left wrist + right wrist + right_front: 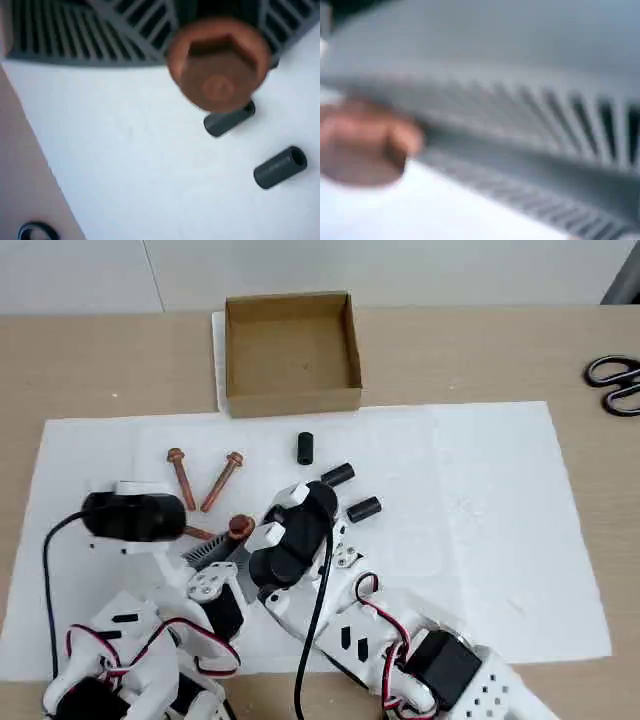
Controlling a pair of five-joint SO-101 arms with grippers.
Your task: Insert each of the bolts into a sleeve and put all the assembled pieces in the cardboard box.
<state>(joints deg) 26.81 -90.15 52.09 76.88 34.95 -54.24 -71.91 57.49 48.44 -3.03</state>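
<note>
Nearest the arm bases, the left end effector [232,538] is closed on a copper bolt [241,527], gripped between its ribbed fingers [100,30]. In the left wrist view the bolt's hex head [217,62] faces the camera. The right end effector [265,532] sits just beside that bolt head on the right. Its wrist view is blurred, showing a copper shape [365,145] against a ribbed surface, so we cannot tell how far it is open or whether it holds anything. Both work over a white sheet [480,540] spread on the tabletop [100,360]. Farther out, two loose bolts [180,478] [222,481] lie on the sheet, heads pointing away from the arms. To their right, three black sleeves [363,508] [337,475] [305,448] lie apart from one another. Beyond the sheet's far edge stands the cardboard box [295,400], open-topped, with no pieces inside. Scissors [615,383] rest at the right edge of the tabletop, well apart.
</note>
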